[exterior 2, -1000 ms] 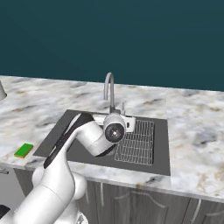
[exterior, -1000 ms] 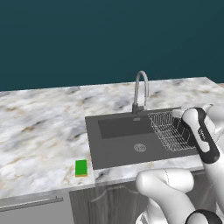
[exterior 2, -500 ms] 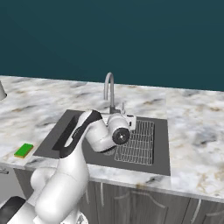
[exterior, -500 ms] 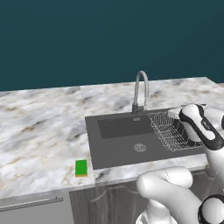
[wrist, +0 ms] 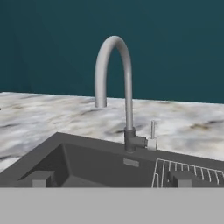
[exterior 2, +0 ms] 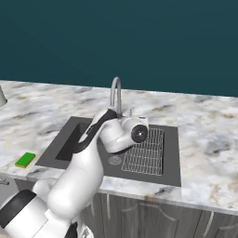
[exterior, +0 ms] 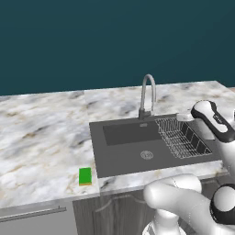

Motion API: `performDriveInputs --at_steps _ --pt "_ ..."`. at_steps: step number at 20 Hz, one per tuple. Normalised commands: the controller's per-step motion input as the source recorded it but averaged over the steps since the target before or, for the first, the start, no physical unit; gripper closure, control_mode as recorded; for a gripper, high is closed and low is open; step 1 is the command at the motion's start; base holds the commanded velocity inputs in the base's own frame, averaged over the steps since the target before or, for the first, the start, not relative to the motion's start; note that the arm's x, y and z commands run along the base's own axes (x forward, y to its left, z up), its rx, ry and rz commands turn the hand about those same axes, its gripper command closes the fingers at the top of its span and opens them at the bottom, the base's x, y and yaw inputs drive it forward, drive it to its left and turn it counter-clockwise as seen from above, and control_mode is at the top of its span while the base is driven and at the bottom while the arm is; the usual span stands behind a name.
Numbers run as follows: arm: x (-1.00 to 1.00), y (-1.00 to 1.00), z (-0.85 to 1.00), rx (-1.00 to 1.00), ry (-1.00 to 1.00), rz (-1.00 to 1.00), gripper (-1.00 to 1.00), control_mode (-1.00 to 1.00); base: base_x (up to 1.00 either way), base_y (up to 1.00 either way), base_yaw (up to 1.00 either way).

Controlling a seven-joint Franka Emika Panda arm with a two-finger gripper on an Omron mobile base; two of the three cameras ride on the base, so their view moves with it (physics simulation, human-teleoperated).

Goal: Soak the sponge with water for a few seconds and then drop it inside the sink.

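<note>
One wire rack (exterior: 183, 137) inside the sink (exterior: 119, 158), sponge (exterior: 85, 176) outside on counter (exterior: 41, 142); jaws wide open, empty.

Arm (exterior 2: 83, 181): glossy white rounded shells, fat tubular links w/ bulbous joints, smooth plastic look. Dark/black bands at joints: one wraps the low link at bottom left of right base view, another black strip runs along the upper link nr the wrist. Wrist end shows a round dark cap w/ lighter ring (exterior 2: 138, 133), like a disc face. In left base view, upper link is white w/ a black stripe edged in grey (exterior: 215, 120); lower right has a big white elbow + dark round joint cap. Tool (wrist: 109, 179): two small dark grey blocky tips, square-ended. No cables or screws visible.
</note>
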Motion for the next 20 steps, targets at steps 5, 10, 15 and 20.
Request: performDriveInputs --at_steps 5,10,15,20 --pt "0.15 -0.02 -0.03 0.00 0.01 0.09 -1.00 -1.00 0.00 0.00 0.00" --pt "0.17 0.00 -0.11 0.00 -0.02 0.08 -1.00 -1.00 0.00 0.00 0.00" --pt "0.11 0.00 0.00 0.00 0.00 0.06 -1.00 -1.00 0.00 0.00 0.00" --pt "0.00 0.00 0.00 0.00 0.00 0.02 -1.00 -1.00 0.00 0.00 0.00"
